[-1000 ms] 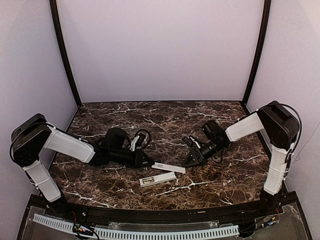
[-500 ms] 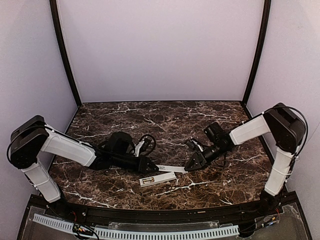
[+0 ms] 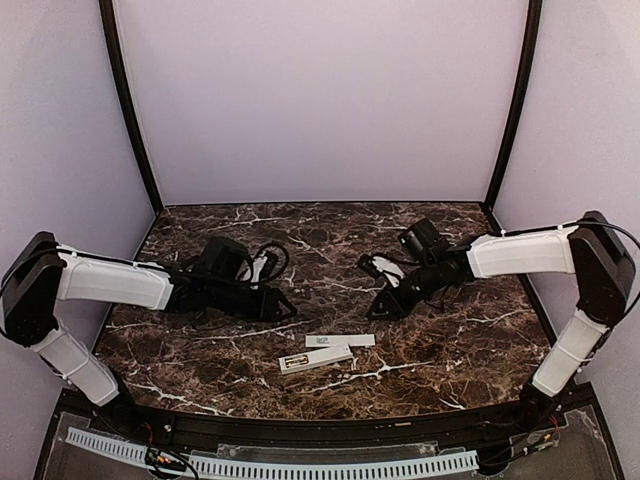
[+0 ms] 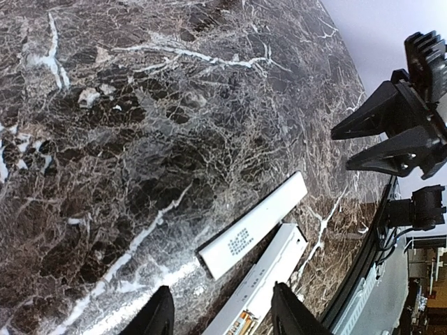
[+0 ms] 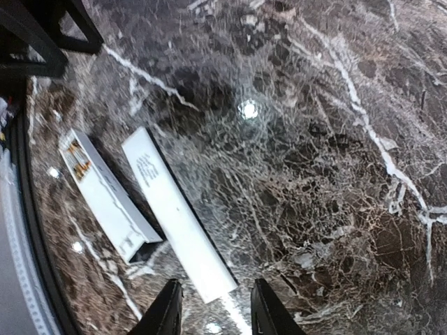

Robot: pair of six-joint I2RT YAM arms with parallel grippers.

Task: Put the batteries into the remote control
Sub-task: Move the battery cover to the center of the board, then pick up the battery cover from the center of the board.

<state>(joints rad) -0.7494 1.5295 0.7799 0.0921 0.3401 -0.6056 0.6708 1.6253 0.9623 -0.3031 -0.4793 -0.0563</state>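
Strip (image 4: pixel 255 223) beside remote control (image 4: pixel 272 269) (print illegible)

both arms same build: left arm (image 3: pixel 110 283) and right arm (image 3: pixel 520 253) have glossy white shell links with chunky matte black joint housings between them. black motor block near each wrist, right one shows ribbed fins in left wrist view. left gripper (image 3: pixel 288 310) and right gripper (image 3: pixel 377 308) all black, fingers (image 4: pixel 380 112) flat wedges tapering to blunt tips. thin black cable (image 3: pixel 272 258) looped by left wrist, another thin one arcing over right arm's big black joint
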